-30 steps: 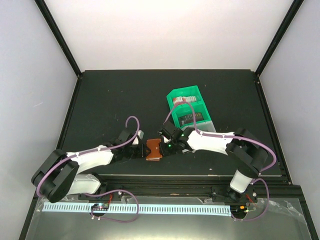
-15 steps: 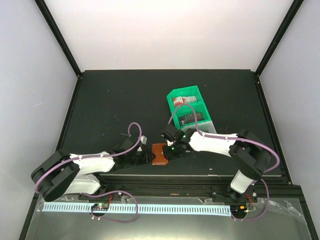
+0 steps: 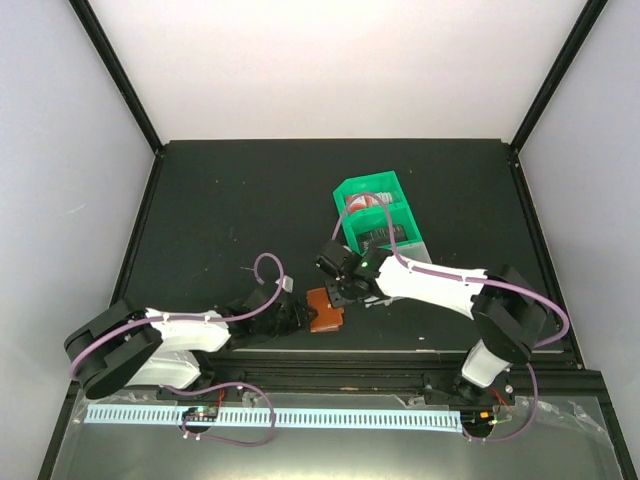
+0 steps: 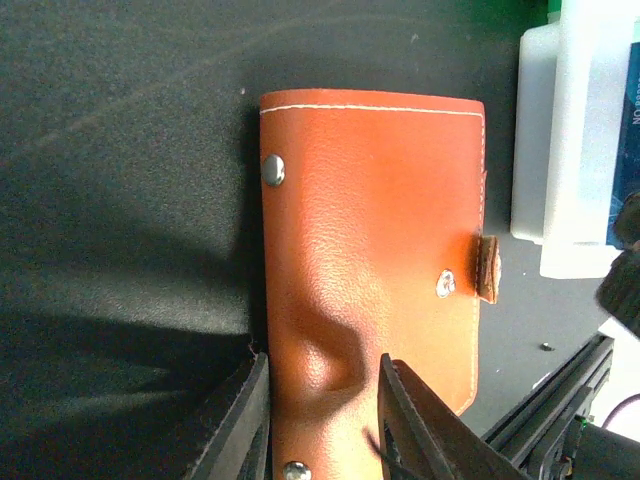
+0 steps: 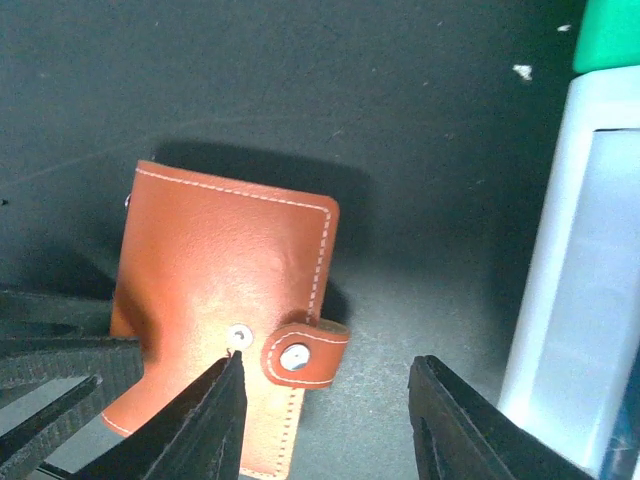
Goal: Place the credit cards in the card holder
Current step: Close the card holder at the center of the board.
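Card holder (image 4: 370, 250): brown leather with white stitching along the border. It is closed and laid flat on the black table (image 3: 220, 200) near the front edge, between the two grippers.
Snap tab (image 5: 305, 355): folded over the long edge of the holder but not fastened, with a round metal stud on it. Further studs are seen on the cover in the left wrist view.
Left gripper (image 4: 325, 425): narrowed onto the near end of the card holder. The leather is puckered between the fingers (image 4: 245, 420), so the holder is gripped.
Right gripper (image 5: 325, 420): spread wide above the tab end of the holder, with nothing held. One finger (image 5: 205, 420) is seen over the leather's edge, the other over bare table.
Credit cards (image 3: 366, 202): lying in the green tray (image 3: 372, 181), beyond the holder and to its right. Red-and-white ones are seen in the far compartment and dark ones in the nearer compartment.
Tray front: a white or clear part is seen just beside the holder in both wrist views.
Writing: a few dark letters on a blue strip (image 4: 628, 110) at the right edge of the left wrist view are cut off and cannot be read. The print on the cards is too small to be made out.
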Robot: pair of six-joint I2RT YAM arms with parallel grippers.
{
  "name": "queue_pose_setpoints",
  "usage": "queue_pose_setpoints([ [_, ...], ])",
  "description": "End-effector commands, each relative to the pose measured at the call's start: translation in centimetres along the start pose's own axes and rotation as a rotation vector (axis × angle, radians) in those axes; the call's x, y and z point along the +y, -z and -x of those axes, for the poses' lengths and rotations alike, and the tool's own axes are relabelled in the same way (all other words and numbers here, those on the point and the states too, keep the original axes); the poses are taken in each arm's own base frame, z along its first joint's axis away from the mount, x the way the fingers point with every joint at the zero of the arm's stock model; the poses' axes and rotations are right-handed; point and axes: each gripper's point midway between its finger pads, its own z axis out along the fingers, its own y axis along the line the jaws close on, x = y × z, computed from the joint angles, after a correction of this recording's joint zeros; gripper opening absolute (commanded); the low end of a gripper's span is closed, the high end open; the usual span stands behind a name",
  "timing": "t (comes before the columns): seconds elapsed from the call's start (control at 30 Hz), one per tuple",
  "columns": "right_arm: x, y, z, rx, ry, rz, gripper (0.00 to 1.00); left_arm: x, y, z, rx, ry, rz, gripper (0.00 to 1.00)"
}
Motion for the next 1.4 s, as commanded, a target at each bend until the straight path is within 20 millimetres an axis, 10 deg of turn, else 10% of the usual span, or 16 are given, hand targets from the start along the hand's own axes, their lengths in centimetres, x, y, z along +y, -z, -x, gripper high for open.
queue_pose_setpoints([
  [0.0, 0.1, -0.3, -0.1, 0.004, 0.016, -0.065, 0.47, 3.8, -0.3, -0.9, 0.006, 0.052, 0.13, 0.32],
  [0.4, 1.2, -2.9, -0.7, 0.057, 0.041, -0.131, 0.46, 6.0, 0.3, -1.1, 0.0, 0.03, 0.211, 0.21],
  [1.07, 0.1, -1.8, -0.3, 0.029, 0.013, -0.209, 0.05, 6.3, 0.3, -1.2, 0.005, 0.016, 0.223, 0.2],
  [1.37, 1.1, -1.4, -0.2, 0.002, 0.003, -0.125, 0.01, 6.3, 0.4, -1.2, 0.003, 0.015, 0.22, 0.21],
])
